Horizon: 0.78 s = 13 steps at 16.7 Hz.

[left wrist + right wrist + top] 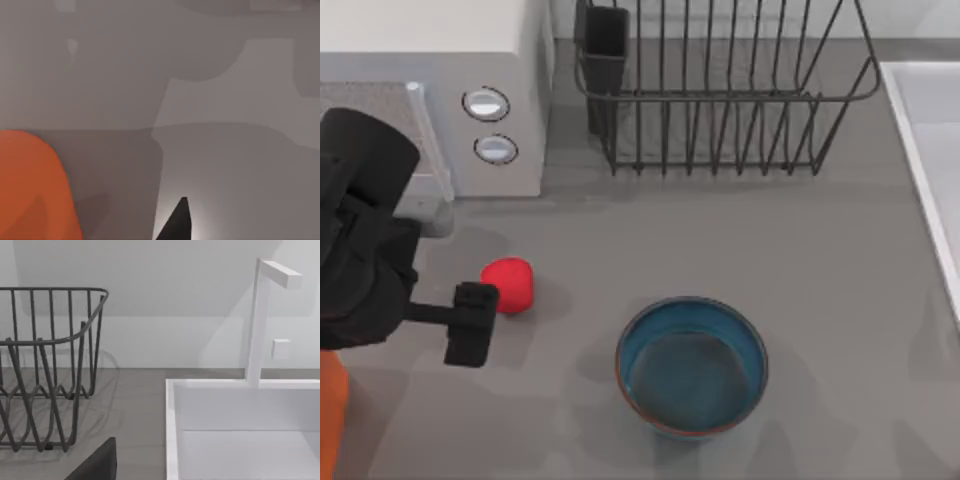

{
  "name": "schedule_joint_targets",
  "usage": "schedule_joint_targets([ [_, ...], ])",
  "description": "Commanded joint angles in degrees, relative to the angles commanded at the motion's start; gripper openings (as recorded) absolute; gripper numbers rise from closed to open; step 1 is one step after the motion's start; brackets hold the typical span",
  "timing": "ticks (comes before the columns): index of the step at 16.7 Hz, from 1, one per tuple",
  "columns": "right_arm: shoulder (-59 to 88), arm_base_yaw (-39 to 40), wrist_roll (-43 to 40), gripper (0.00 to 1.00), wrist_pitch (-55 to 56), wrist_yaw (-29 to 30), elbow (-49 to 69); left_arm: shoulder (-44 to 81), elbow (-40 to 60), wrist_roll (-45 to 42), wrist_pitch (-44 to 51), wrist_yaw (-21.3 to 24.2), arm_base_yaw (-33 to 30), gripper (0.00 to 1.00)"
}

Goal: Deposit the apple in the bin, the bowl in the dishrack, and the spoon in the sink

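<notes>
Two of the task's things lie loose on the grey table (820, 260), seen from above: the apple (509, 285) toward the left side, in front of the white microwave (430, 90), and the bowl (692, 365) upright near the middle front, well apart from the apple and apparently empty. The dishrack (720, 90) stands at the back, with its black utensil cup (605, 50) at the corner next to the microwave; the sink (930, 150) runs along the right edge, and the right wrist view shows its basin and an upright white faucet (260, 320) beside the rack. An orange object (330, 415), possibly the bin, sits at the front left corner and reappears in the left wrist view. The left claw (472, 322) hangs just beside the apple on its front-left side, seemingly touching it or nearly so; whether its fingers stand apart or together cannot be told. The right claw (97, 465) shows as a dark tip in its own wrist view, facing rack and sink, its state likewise undecidable. The step in hand appears to be the approach to the apple. The next move probably calls for centring the left claw over the apple and descending around it before any carry to the orange object.
</notes>
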<state>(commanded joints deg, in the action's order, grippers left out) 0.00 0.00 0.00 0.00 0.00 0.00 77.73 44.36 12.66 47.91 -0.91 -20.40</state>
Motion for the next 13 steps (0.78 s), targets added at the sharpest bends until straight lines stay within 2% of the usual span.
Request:
schedule_joint_targets([
  [6,0.0,0.0,0.0,1.00,0.0,0.0,0.0,27.5,24.0,9.2,17.1,-0.6,-4.5,1.00],
  [10,0.0,0.0,0.0,1.00,0.0,0.0,0.0,37.8,39.3,15.0,21.2,-0.9,-4.9,1.00],
  [13,0.0,0.0,0.0,1.00,0.0,0.0,0.0,41.3,47.0,18.1,21.6,-1.0,-4.2,1.00],
])
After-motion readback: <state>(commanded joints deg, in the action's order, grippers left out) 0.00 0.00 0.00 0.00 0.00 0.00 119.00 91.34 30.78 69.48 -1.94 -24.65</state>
